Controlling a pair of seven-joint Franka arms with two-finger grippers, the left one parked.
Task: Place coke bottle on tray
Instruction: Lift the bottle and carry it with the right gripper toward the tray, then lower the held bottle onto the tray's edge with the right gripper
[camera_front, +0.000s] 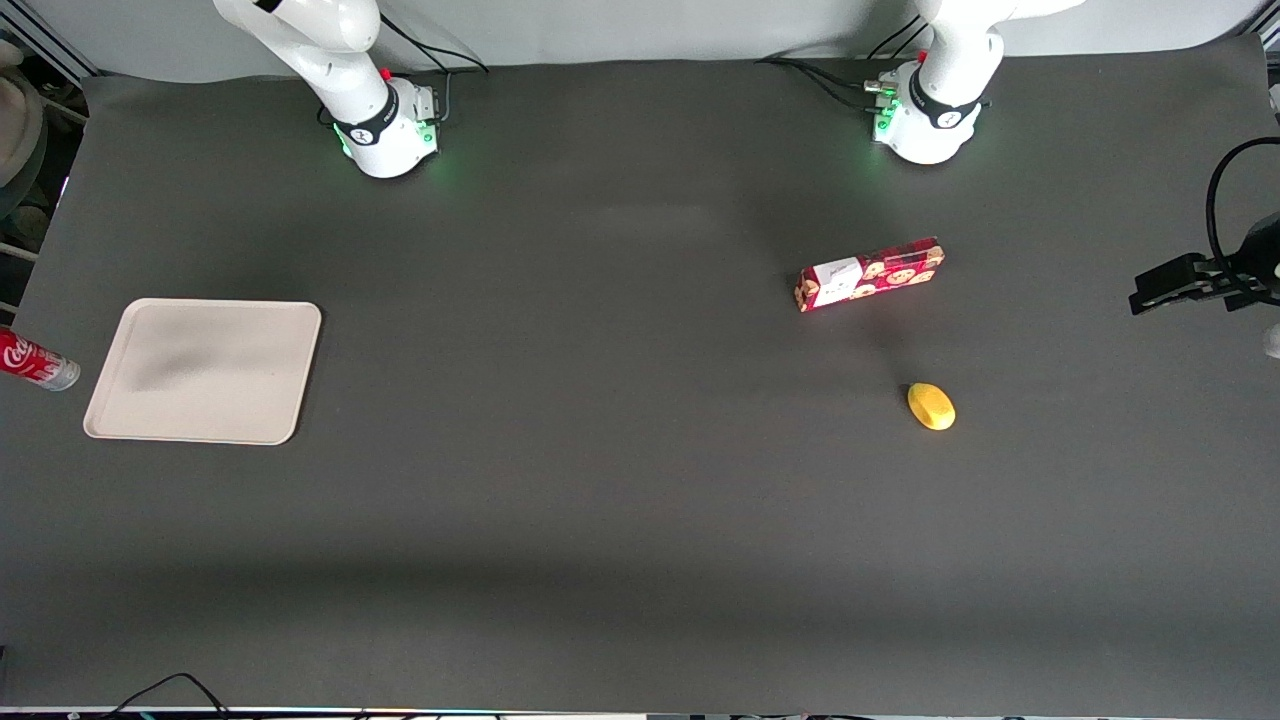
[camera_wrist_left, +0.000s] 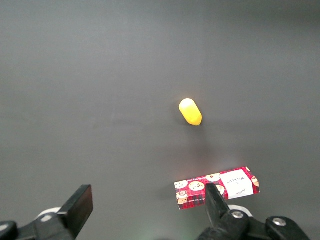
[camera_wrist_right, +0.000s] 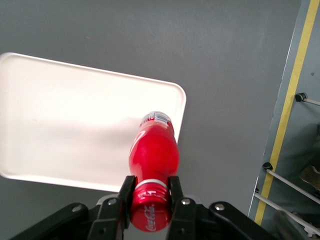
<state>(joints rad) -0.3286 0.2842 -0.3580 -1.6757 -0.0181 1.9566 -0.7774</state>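
Above the tray's (camera_wrist_right: 75, 125) edge, my gripper (camera_wrist_right: 150, 192) is clamped on the coke bottle's (camera_wrist_right: 152, 150) cap, mid-carry; next I should move inward, then lower

Red cookie box (camera_front: 870, 274), upper right of front view, lying flat on desk (camera_front: 620, 480); yellow lemon-like fruit (camera_front: 931, 406) just below (apart, not touching).

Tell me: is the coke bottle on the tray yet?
No. The tool is shut on the coke bottle at its red cap, holding it in the air by the tray's edge.
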